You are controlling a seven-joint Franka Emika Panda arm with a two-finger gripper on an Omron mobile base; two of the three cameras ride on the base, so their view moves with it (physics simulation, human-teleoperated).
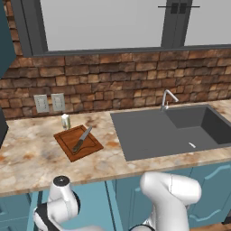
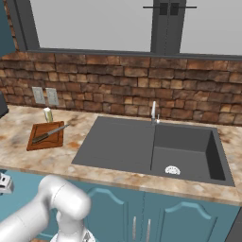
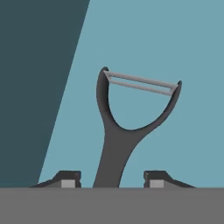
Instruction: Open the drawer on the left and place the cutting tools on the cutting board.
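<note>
The cutting board (image 1: 65, 137) (image 2: 54, 142) lies on the counter left of the sink, and a knife (image 1: 82, 139) (image 2: 49, 133) with a silver blade rests on it at a slant. Below the counter edge the drawer (image 1: 94, 203) stands pulled out, and my arm reaches down into it. In the hand view a dark grey cutting tool (image 3: 118, 135) with a forked head and a thin silver blade bar lies on the drawer's teal floor (image 3: 188, 48). My gripper (image 3: 113, 179) straddles its handle, a fingertip (image 3: 70, 179) on each side with a gap to the handle.
A small white-green carton (image 1: 66, 121) (image 2: 47, 115) stands just behind the board. The dark grey sink (image 1: 135, 149) (image 2: 94, 142) with its faucet (image 1: 168, 97) takes up the counter's right part. Teal cabinet doors (image 2: 142, 217) run below. A darker wall (image 3: 30, 87) borders the drawer floor.
</note>
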